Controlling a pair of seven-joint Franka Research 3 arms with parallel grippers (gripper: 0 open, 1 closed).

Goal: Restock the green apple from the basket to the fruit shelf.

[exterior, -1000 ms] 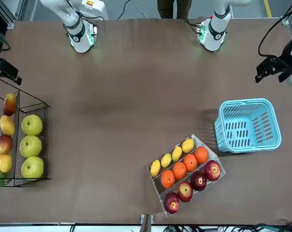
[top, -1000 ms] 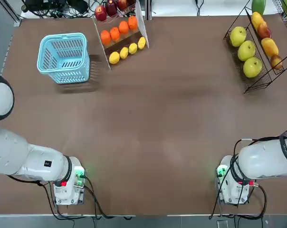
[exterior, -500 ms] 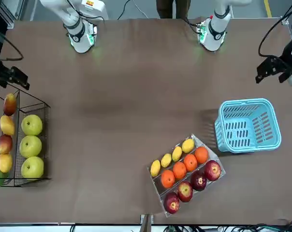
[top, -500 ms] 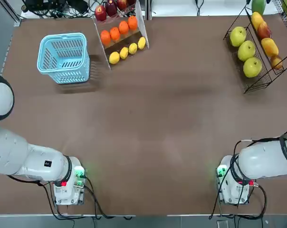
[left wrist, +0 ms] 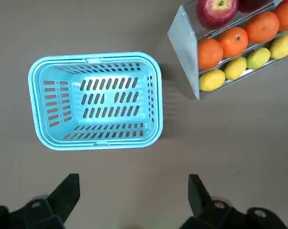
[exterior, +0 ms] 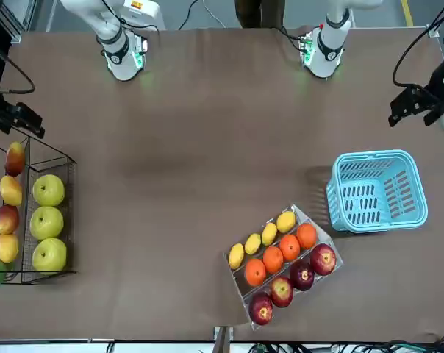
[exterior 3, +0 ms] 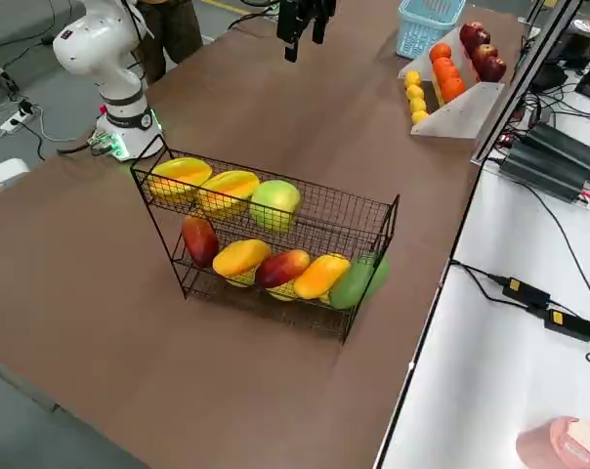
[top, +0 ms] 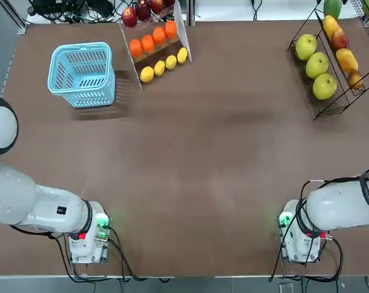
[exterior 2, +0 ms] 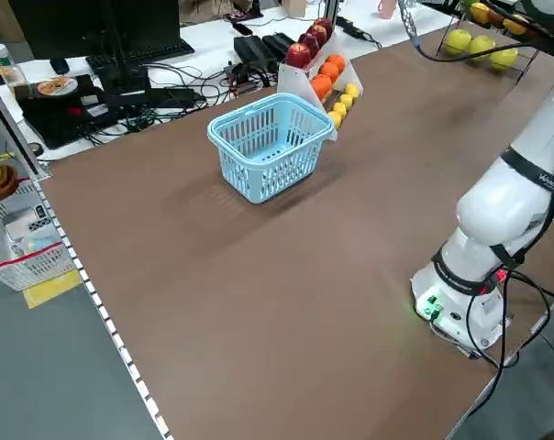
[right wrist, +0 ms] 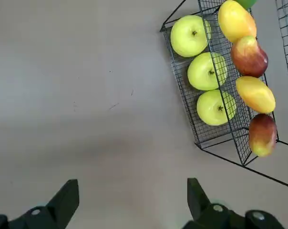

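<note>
Nudged slightly toward the fruit shelf (right wrist: 208, 136), my right gripper (right wrist: 132, 191) hangs with fingers spread, empty. My left gripper (left wrist: 133, 186) hovers released by the basket (left wrist: 153, 95) — bare inside, no green apple visible — so restocking looks done.

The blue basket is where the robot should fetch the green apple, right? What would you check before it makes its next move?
1. Apple in the basket: not ok; the left wrist view shows it empty.
2. Basket upright on the table: ok.
3. Left gripper open, empty, above the table beside the basket: ok.
4. Right gripper open, empty, near the fruit shelf: ok.
5. Free spot in the shelf's row of three yellow-green fruits: cannot tell.
</note>
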